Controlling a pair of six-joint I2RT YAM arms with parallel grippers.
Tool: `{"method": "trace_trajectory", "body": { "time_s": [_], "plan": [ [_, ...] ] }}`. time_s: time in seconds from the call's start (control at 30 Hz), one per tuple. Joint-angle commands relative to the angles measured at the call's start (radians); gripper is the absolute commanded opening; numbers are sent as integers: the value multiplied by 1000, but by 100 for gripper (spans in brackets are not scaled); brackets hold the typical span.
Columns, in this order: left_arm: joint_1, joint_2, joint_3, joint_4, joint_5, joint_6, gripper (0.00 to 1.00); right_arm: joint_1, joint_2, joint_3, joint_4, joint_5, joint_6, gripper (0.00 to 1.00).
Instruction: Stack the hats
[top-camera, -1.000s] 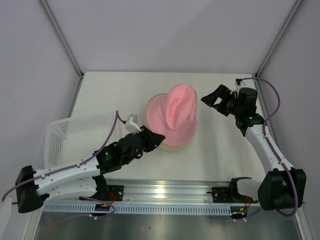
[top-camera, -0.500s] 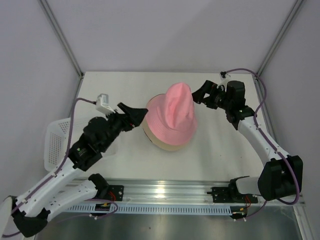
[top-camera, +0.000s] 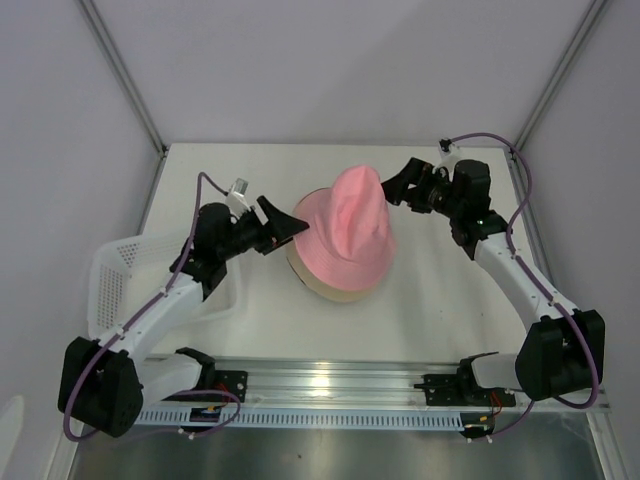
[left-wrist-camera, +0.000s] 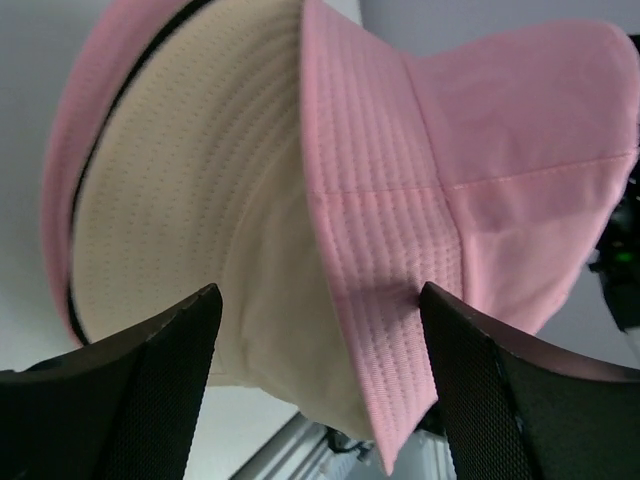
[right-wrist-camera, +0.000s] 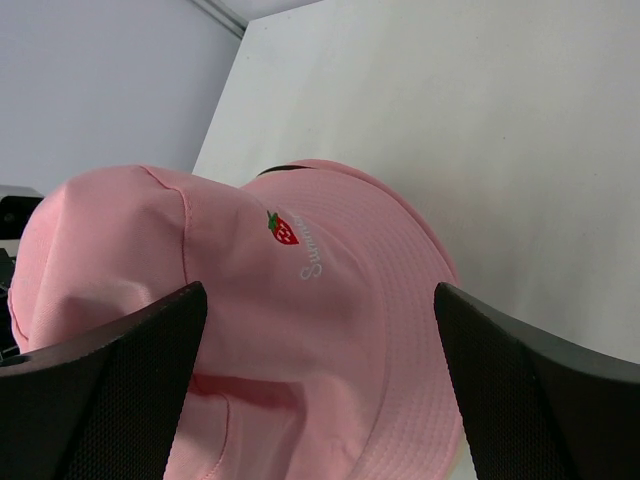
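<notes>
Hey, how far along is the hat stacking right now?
Mostly done, it seems: the pink hat sits on top of the beige hat in one pile. Nothing is in hand; the left end effector and right end effector are open on either side. No loose hat shows, so perhaps only flattening the pink crown remains.

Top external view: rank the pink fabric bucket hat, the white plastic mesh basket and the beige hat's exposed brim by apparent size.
1-2. white plastic mesh basket and pink fabric bucket hat: too alike to rank; left arm covers part of the basket.
3. beige hat's exposed brim: a sliver.
</notes>
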Motion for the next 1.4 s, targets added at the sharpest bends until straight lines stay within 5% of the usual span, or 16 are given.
{"method": "trace_trajectory", "body": {
  "time_s": [0.0, 0.27, 0.43, 0.67, 0.8, 1.07, 1.23, 1.37],
  "plan": [
    [11, 25, -6, 303, 208, -85, 81, 21, -19, 35, 58, -32, -15, 98],
    [11, 91, 0, 388, 268, -129, 52, 61, 1, 29, 58, -3, -10, 98],
    [25, 110, -27, 452, 297, -159, 2, 58, -12, 52, 5, 86, -35, 98],
    [63, 107, -90, 690, 342, -243, 1, -42, -47, 57, -161, 152, 11, 99],
    [63, 145, -109, 976, 412, -329, 1, -154, -126, -103, -95, 95, 71, 99],
    [69, 381, -149, 1460, 399, -643, 1, -119, -235, -345, 127, 49, 273, 96],
    [69, 398, -172, 1438, 379, -595, 1, -63, -315, -488, 304, 135, 448, 93],
    [69, 293, -189, 1156, 353, -443, 1, -7, -346, -549, 348, 224, 481, 88]
  ]
}}
